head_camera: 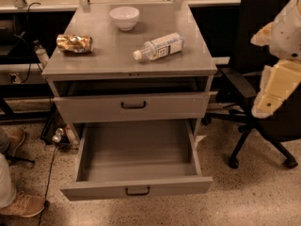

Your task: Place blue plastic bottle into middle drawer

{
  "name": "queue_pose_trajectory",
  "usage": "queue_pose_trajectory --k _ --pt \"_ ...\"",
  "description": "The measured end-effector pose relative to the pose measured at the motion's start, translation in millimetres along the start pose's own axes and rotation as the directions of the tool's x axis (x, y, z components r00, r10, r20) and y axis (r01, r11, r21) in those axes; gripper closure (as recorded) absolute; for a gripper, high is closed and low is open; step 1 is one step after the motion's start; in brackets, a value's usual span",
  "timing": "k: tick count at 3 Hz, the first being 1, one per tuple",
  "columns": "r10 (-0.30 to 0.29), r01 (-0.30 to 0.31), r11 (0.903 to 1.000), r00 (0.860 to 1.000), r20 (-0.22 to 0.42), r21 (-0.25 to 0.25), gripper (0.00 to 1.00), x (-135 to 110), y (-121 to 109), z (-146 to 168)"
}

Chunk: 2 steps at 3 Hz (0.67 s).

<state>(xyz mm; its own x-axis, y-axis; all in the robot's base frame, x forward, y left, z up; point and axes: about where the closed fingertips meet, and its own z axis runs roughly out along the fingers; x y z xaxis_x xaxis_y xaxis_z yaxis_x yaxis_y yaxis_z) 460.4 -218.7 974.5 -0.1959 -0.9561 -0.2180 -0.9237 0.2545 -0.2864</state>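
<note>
The blue plastic bottle [160, 46] lies on its side on the grey cabinet top [113, 55], white cap toward the front left. The middle drawer [136, 188] is pulled out wide below; its flat tray holds nothing. Above it sits the taller-fronted drawer [134, 106], nearly shut. My gripper [272, 95], a cream-coloured part at the right edge of the view, hangs in front of the office chair, well to the right of the cabinet and away from the bottle.
A white bowl [124, 17] stands at the back of the cabinet top and a gold can lies at its left. A black office chair [263, 126] stands to the right. A person's shoes [21, 204] are at the lower left.
</note>
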Motion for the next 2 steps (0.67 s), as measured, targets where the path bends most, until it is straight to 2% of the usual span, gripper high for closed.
queue_pose_trajectory --k 2 --pt "-0.09 0.084 0.9923 0.994 0.066 0.091 0.0 -24.7 -82.9 55.2"
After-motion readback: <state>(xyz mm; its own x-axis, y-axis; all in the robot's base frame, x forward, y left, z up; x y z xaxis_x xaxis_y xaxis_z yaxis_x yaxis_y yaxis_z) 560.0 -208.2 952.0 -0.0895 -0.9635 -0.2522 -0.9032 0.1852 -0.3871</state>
